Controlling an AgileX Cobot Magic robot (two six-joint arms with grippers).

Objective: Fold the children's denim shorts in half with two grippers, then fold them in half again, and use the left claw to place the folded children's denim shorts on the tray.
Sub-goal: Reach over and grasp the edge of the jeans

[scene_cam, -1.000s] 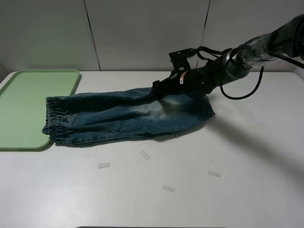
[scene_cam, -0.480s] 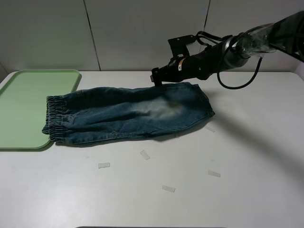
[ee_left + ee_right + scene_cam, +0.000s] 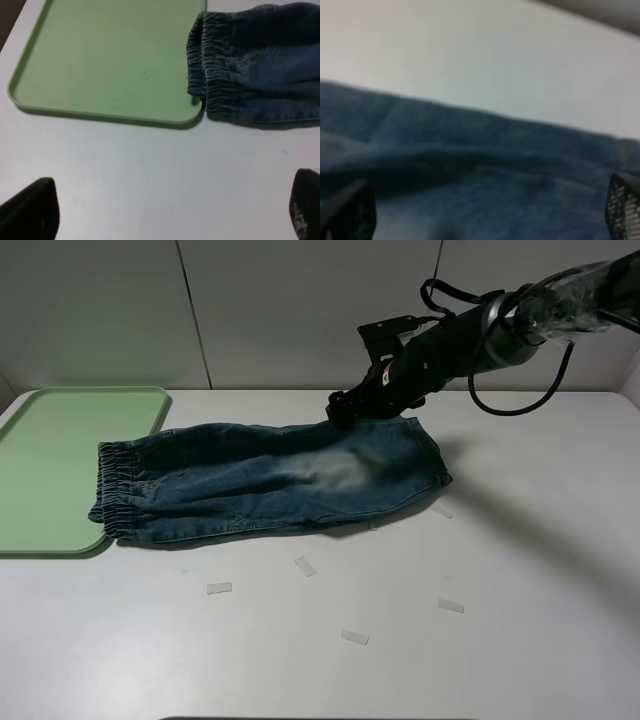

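The children's denim shorts (image 3: 270, 480) lie flat on the white table, folded lengthwise, with the gathered waistband (image 3: 207, 75) on the left overlapping the tray's corner. The pale green tray (image 3: 60, 455) sits at the far left and also shows in the left wrist view (image 3: 110, 55). My right gripper (image 3: 338, 410) hovers just over the far edge of the shorts near their middle. In its wrist view it (image 3: 485, 215) is open, with blurred denim (image 3: 470, 165) close below. My left gripper (image 3: 167, 215) is open and empty over bare table near the tray's front edge. The left arm is out of the exterior view.
Several small white tape scraps (image 3: 305, 565) lie on the table in front of the shorts, with one (image 3: 441, 510) by the leg hem. The right arm (image 3: 500, 335) reaches in from the upper right. A grey panelled wall stands behind the table.
My right gripper has lifted off the shorts' top layer and drawn back toward the far edge, its arm rising. The denim has settled flat. The shorts have not shifted.
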